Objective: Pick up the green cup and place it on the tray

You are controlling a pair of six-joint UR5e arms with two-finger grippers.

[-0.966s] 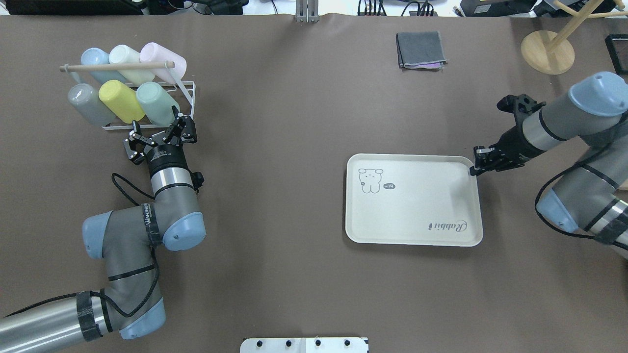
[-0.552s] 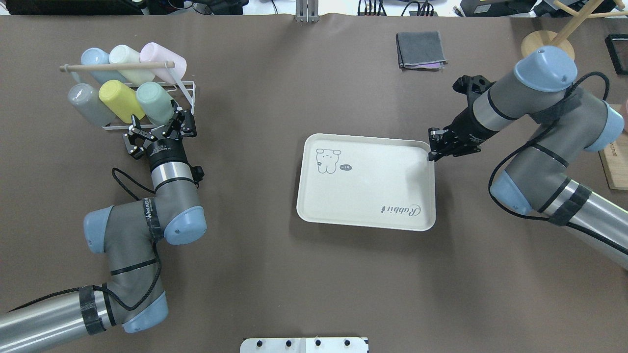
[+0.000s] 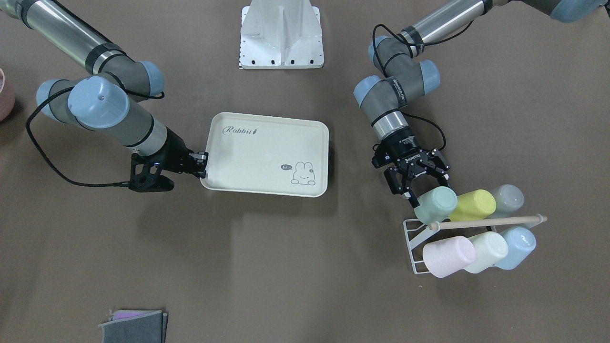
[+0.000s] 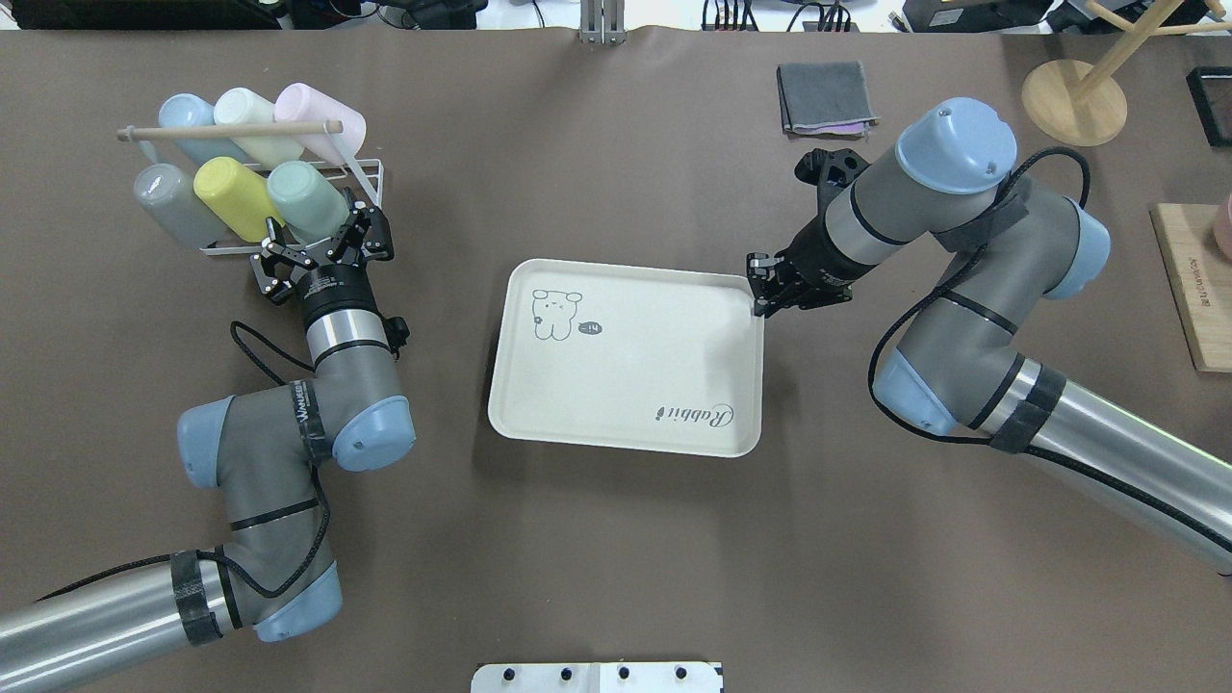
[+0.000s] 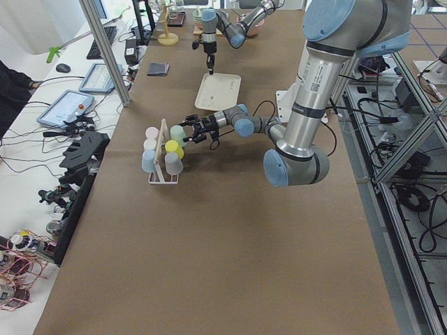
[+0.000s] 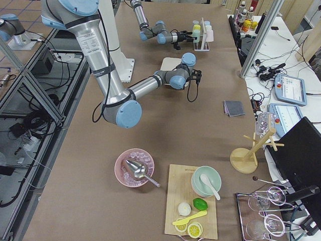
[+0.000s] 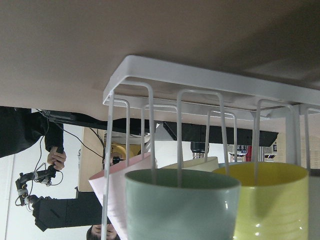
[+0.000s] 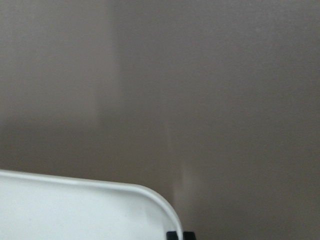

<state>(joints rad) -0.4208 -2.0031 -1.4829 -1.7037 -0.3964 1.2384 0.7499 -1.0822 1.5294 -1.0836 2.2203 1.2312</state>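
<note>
Left gripper [image 4: 318, 233] hangs open at the green cup [image 4: 303, 200], which sits unlifted in the rack [image 4: 373, 183], while the right gripper [image 4: 758, 290] pinches the tray [image 4: 626, 445] by its corner.

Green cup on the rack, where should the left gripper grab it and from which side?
Take the green cup across its round side wall, at the end nearest the left gripper, coming in level from the side. It hangs on a wire loop of the rack, so it probably slides off lengthwise. The yellow cup crowds one side.
</note>
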